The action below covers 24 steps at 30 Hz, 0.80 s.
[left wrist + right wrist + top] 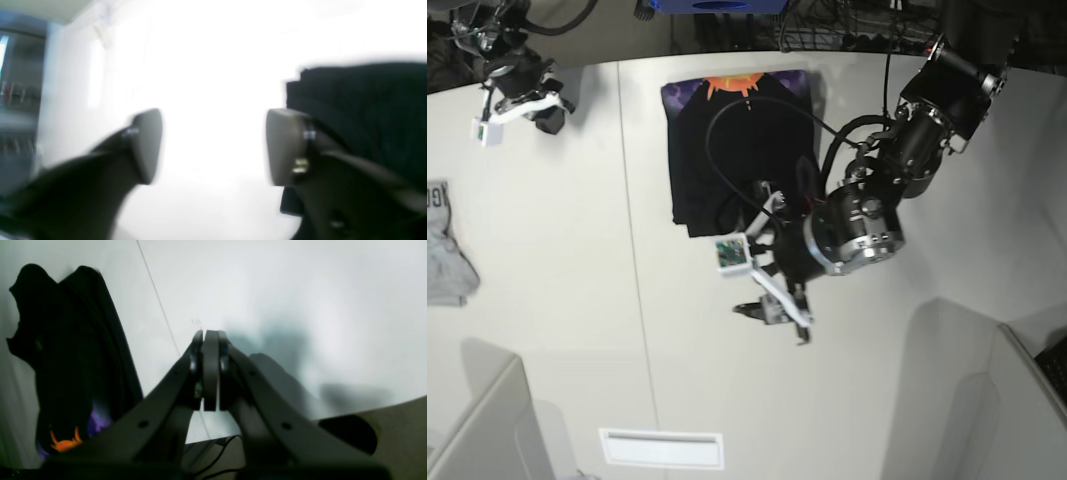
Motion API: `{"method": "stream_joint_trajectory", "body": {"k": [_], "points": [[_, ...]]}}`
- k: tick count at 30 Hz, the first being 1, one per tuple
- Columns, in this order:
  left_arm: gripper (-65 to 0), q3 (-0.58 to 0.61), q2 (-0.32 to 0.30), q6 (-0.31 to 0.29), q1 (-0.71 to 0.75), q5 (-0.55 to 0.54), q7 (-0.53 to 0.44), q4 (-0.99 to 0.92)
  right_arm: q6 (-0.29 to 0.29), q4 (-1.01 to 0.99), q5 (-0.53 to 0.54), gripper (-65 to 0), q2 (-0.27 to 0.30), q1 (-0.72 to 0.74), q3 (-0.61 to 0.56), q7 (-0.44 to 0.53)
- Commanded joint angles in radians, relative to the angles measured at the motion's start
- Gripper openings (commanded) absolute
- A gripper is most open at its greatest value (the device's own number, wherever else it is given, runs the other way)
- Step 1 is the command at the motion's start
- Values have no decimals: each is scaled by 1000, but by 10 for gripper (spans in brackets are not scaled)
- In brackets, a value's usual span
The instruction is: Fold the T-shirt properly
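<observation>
Nearest in the base view: a white rectangular panel (662, 449) set flat in the white worktop (557, 300), close to the front edge.

Further in: left pincer (774, 312) poised over bare worktop just in front of the T-shirt (737, 150), jaws apart with a clear gap and nothing between them. Confirmed in the left wrist view: both grey pads (146, 145) separated, only bright worktop in the gap, black cloth lying beside and behind the right-hand pad. Contact between that pad and the cloth not determinable, view blurred.

Mid-depth: T-shirt lying on the worktop as a folded black block, roughly rectangular, near edge bunched and uneven where the left arm crosses above it. Purple and orange print exposed along the far edge. A black cable looped above the cloth.

At the worktop's left edge in the base view: a small light-grey garment (445, 245) with dark lettering, well apart from the T-shirt.

Farthest: right pincer (497, 125) at the far left corner in the base view, well apart from the T-shirt. Jaws fully together in the right wrist view (210, 370), holding nothing.
</observation>
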Motion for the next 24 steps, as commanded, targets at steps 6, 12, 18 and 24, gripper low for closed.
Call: {"method": "stream_joint_trajectory", "body": {"k": [6, 12, 18, 24], "points": [[-650, -423, -23, 7, 272, -209, 30, 31, 8, 23, 11, -650, 36, -67, 42, 58], [-650, -748, -36, 7, 570, -419, 27, 33, 84, 24, 11, -650, 99, -158, 45, 86], [-650, -888, -125, 7, 943, -428, -197, 31, 119, 38, 11, -650, 153, -340, 46, 86], [-650, -994, -160, 7, 1349, -313, -398, 26, 120, 35, 9, -650, 207, -538, 8, 78]]}}
